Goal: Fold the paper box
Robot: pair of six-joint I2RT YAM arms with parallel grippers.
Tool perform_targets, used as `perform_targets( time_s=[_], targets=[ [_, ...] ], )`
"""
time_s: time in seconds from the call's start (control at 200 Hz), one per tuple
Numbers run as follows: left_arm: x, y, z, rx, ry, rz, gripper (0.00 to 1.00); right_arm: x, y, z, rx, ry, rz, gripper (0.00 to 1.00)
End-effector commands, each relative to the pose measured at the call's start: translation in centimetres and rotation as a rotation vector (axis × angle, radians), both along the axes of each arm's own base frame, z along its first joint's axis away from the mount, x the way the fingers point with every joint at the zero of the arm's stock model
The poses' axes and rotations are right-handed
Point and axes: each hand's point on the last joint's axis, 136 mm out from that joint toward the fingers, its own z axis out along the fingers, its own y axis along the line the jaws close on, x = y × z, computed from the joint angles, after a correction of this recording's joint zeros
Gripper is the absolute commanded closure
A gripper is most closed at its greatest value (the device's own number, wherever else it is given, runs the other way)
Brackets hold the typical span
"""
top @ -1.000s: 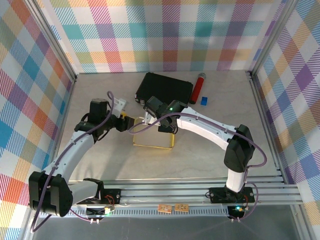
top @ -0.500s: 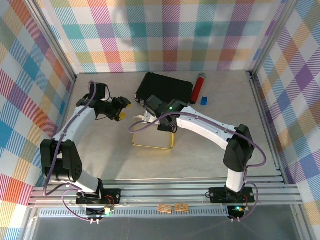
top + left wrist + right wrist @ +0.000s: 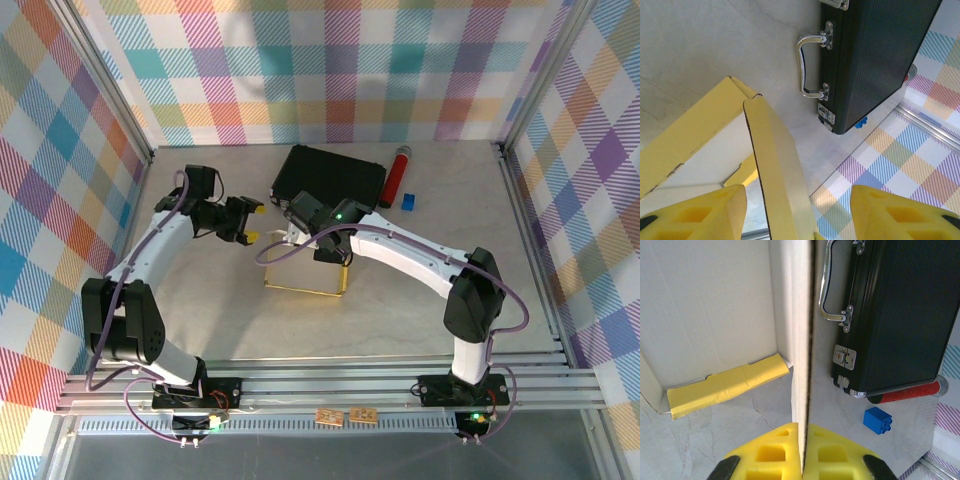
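**Finding.** Over the last second I saw the left arm swing out of its folded pose at 7 o'clock on the table (image 3: 200, 300) and reach up the left side. Its end effector (image 3: 252, 223) had been just beside the box (image 3: 715, 310). It backed off toward 10 o'clock and finished a little nearer again, pointing in at the box's left side.

**End effectors.** The left one stood with its jaws apart. In its wrist view an upright yellow flap (image 3: 774, 160) rose between the fingers (image 3: 705, 210), closer to the left one and not pinched. The right end effector (image 3: 802, 450) had not moved. Its fingers were together, clamped on the edge of a raised wall at the box's 12 o'clock side.

**Box.** It sat at mid-table, just at 6 o'clock of the case (image 3: 330, 175). Its whitish inner face was up, its base was flat and one small yellow tab lay folded inside.

**Assessment.** I read the change as a re-approach, not a completed fold. The right arm was steadying one wall while the left lined up on the side flap. The box remained largely open, so most of the folding was still outstanding.
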Motion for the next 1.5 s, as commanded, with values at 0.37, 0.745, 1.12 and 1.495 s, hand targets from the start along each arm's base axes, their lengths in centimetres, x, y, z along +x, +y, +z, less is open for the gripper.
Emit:
perform_targets(
  time_s=[0.37,0.745,1.12,1.495],
  targets=[
    [3.1,-0.2,2.7,0.007,-0.071,0.009,0.46,0.1,1.0,0.5,0.020,-0.023,-0.004,1.00],
    [0.8,-2.2,0.4,-0.008,0.004,-0.028,0.45,0.4,1.3,0.5,0.028,-0.019,-0.024,1.00],
    [0.9,-3.4,-0.5,-0.083,0.025,0.033,0.44,0.3,2.3,0.6,0.052,0.002,-0.048,1.00],
    [1.1,-5.9,0.0,-0.182,0.044,0.068,0.47,-0.3,3.5,0.0,0.064,0.017,-0.033,1.00]
  ],
)
